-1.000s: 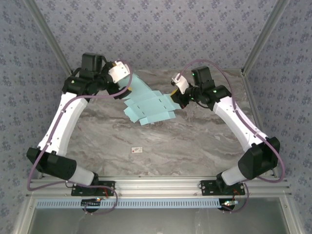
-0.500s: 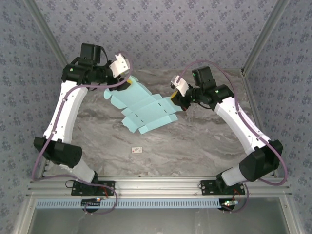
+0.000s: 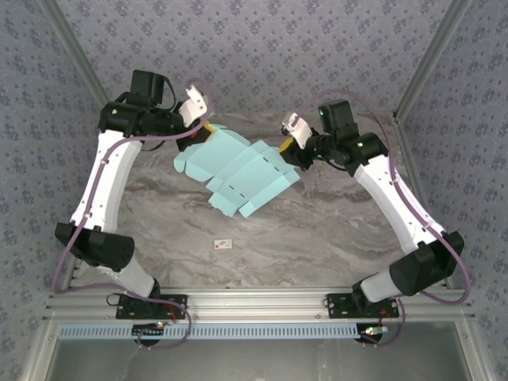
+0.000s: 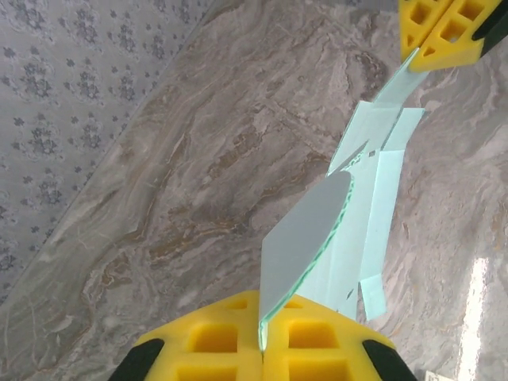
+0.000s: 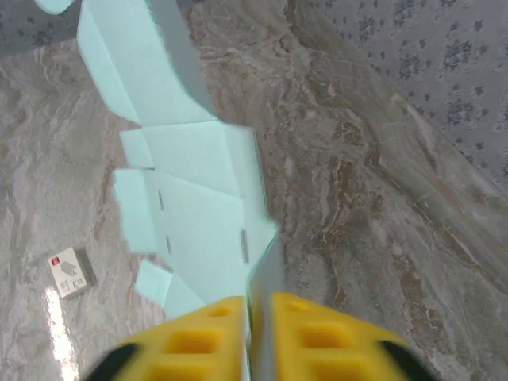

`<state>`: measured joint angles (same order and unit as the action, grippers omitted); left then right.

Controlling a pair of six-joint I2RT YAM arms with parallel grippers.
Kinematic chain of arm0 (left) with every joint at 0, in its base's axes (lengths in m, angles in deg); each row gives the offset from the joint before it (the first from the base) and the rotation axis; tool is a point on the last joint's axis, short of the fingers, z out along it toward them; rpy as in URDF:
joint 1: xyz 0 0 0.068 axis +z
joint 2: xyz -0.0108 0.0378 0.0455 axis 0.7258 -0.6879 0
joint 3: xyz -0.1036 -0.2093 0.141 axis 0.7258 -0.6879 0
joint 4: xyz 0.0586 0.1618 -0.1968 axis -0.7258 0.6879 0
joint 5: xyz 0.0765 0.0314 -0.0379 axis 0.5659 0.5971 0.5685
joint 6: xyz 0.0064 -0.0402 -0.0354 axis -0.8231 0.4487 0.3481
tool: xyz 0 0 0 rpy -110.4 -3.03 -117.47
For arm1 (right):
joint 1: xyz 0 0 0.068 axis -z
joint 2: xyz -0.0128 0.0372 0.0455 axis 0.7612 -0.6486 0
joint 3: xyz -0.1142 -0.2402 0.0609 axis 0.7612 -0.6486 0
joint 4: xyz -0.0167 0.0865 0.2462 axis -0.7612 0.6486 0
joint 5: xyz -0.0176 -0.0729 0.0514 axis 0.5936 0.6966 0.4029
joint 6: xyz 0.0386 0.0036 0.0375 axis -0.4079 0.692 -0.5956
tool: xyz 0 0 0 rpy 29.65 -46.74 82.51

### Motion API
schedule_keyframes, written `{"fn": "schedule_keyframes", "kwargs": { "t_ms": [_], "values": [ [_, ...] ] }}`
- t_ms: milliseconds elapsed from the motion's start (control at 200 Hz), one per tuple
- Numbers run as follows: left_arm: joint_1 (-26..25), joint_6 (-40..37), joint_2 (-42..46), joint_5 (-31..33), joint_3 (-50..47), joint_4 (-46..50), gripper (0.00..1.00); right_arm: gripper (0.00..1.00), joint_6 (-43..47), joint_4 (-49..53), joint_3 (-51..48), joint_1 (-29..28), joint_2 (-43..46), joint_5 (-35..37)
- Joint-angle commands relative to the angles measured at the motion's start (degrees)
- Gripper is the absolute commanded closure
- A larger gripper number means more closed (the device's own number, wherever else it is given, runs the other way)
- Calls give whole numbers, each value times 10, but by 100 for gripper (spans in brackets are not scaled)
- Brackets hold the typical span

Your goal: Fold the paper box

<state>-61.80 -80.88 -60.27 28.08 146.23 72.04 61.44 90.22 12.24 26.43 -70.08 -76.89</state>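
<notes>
Since prev. frame the L tool [image 3: 205,130] has clamped down and the paper box [image 3: 242,171] has slid a bit toward the R side and far edge of the surface [image 3: 333,230]. Box is a flat mint die-cut sheet w/ flaps and creases, strung between both tools over the far-centre of the marble-look surface. L tool [image 4: 262,313]: yellow pads pressed together, pinching one end flap of the sheet [image 4: 357,206], which bows upward. R tool [image 5: 258,305] is at the opposite corner; its pads sit a sliver apart w/ the card's edge [image 5: 198,198] in the gap, can't tell if it's gripping. Small white tag w/ red mark [image 3: 224,244] lies flat nearer the bases, well apart from the sheet.
</notes>
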Motion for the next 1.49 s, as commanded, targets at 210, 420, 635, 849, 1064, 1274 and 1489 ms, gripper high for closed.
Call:
{"fn": "schedule_keyframes", "kwargs": {
  "t_ms": [210, 420, 635, 849, 1064, 1274, 1489],
  "values": [
    [8, 196, 190, -35, -184, -213, 100, 21, -213, -129, -58, 130, 89, -63],
    [9, 330, 251, -34, -253, -322, 100, 16, -331, -320, -201, 170, 132, -137],
    [10, 461, 248, -26, -260, -366, 100, 15, -389, -476, -308, 129, 131, -177],
    [9, 508, 260, -57, -292, -414, 100, 15, -427, -558, -332, 128, 98, -151],
    [9, 540, 266, -67, -314, -443, 100, 20, -475, -647, -328, 132, 48, -191],
    [10, 584, 274, -67, -344, -496, 100, 53, -521, -731, -350, 142, 39, -214],
    [10, 617, 271, -66, -359, -531, 100, 87, -539, -755, -354, 152, 32, -204]
  ]
}}
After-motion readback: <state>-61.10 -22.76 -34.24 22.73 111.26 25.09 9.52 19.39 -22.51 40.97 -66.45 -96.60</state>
